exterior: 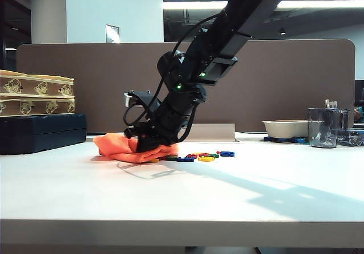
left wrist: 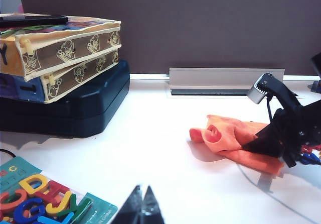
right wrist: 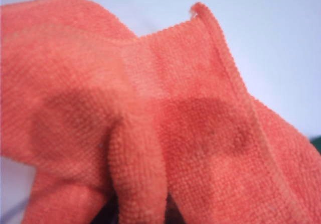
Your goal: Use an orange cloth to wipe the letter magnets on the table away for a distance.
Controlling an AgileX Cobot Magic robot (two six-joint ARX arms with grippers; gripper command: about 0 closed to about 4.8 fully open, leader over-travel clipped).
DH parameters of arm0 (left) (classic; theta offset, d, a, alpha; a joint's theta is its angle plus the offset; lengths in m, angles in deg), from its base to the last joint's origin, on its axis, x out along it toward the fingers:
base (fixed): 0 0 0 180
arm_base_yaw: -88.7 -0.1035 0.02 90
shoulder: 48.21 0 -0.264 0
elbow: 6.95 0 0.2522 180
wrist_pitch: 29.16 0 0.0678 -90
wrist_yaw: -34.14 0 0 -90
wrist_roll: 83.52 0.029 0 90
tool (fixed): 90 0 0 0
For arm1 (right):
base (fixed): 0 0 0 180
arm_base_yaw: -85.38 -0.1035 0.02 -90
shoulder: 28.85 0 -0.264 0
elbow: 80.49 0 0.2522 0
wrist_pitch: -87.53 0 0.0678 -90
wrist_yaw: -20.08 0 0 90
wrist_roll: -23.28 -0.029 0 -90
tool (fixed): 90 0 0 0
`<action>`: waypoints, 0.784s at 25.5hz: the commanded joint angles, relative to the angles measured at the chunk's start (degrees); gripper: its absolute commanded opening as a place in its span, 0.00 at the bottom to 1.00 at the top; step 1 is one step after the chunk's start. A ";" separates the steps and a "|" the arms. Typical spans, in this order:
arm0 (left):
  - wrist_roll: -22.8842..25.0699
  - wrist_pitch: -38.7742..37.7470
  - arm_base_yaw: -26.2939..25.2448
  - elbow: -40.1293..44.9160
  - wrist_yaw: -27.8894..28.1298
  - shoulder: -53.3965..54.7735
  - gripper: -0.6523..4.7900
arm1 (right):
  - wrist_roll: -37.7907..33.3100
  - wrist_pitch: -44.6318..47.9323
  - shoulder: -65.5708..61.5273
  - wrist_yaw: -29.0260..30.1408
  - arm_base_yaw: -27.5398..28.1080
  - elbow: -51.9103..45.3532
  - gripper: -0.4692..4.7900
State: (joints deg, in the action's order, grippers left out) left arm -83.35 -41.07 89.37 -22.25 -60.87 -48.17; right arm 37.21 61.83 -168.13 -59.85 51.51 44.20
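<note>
The orange cloth (exterior: pixel 122 147) lies rumpled on the white table (exterior: pixel 170 200), left of centre. My right gripper (exterior: pixel 153 147) reaches down from the upper right and presses into the cloth's right end. In the right wrist view the cloth (right wrist: pixel 165 108) fills the picture, and a fold of it is pinched between the dark jaws of the right gripper (right wrist: pixel 143 211). The letter magnets (exterior: pixel 202 156), in blue, red, yellow and green, lie scattered just right of the cloth. My left gripper (left wrist: pixel 143 204) rests shut and empty, well in front of the cloth (left wrist: pixel 225 136).
Two patterned boxes (exterior: pixel 37 97) sit stacked on a dark case (exterior: pixel 42 131) at the left. A teal board with large coloured letters (left wrist: pixel 35 199) lies beside the left gripper. A white bowl (exterior: pixel 284 128) and a clear cup (exterior: pixel 324 126) stand at the right. A brown divider (exterior: pixel 284 77) runs along the back.
</note>
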 commanded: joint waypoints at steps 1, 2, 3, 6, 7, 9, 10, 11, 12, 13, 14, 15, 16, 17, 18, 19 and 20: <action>-0.20 0.37 -0.04 -0.26 -0.20 0.04 0.11 | 0.26 -3.13 -0.04 -1.64 1.42 -0.15 0.27; -0.20 0.37 -0.04 -0.26 -0.20 0.04 0.11 | 0.28 -3.28 -0.02 -1.79 1.79 -0.15 0.27; -0.20 0.37 -0.04 -0.26 -0.20 0.04 0.11 | 0.26 -3.39 0.09 -2.10 2.27 -0.17 0.27; -0.20 0.39 -0.04 -0.26 -0.20 0.04 0.11 | 0.26 -4.50 0.37 -3.13 3.65 -0.15 0.27; -0.20 0.37 -0.04 -0.26 -0.20 0.04 0.11 | 0.26 -5.75 0.68 -3.15 4.70 -0.17 0.27; -0.20 0.37 -0.04 -0.26 -0.20 0.04 0.11 | 0.24 -7.67 1.01 -3.06 6.16 -0.17 0.27; -0.20 0.37 -0.04 -0.26 -0.20 0.04 0.11 | 0.24 -8.37 1.18 -3.04 6.56 -0.17 0.27; -0.20 0.37 -0.04 -0.26 -0.20 0.04 0.11 | 0.28 -9.03 1.29 -2.64 6.86 -0.17 0.27; -0.20 0.37 -0.04 -0.26 -0.20 0.04 0.11 | 0.28 -9.57 1.36 -2.58 7.21 -0.17 0.27; -0.20 0.37 -0.04 -0.26 -0.20 0.04 0.11 | 0.33 -10.03 1.36 -2.51 7.34 -0.17 0.27; -0.20 0.37 -0.04 -0.26 -0.20 0.04 0.11 | 0.81 -10.54 1.40 -2.47 7.72 -0.17 0.27; -0.20 0.37 -0.04 -0.26 -0.20 0.04 0.11 | 1.22 -11.04 1.44 -2.47 7.91 -0.17 0.27; -0.20 0.37 -0.04 -0.26 -0.20 0.04 0.11 | 1.38 -11.52 1.44 -2.45 8.09 -0.17 0.27; -0.20 0.37 -0.04 -0.26 -0.20 0.04 0.11 | 1.40 -12.07 1.44 -2.47 8.24 -0.17 0.27; -0.20 0.37 -0.04 -0.26 -0.20 0.04 0.11 | 1.42 -12.48 1.44 -2.45 8.57 -0.17 0.27; -0.20 0.39 -0.04 -0.26 -0.20 0.04 0.11 | 1.49 -13.16 1.49 -2.32 8.72 -0.17 0.27; -0.20 0.37 -0.04 -0.26 -0.20 0.04 0.11 | 1.55 -13.57 1.49 -2.27 8.92 -0.17 0.27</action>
State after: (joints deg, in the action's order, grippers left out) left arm -83.35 -41.10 89.37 -22.25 -60.85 -48.17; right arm 38.22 53.48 -166.17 -60.75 59.75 44.55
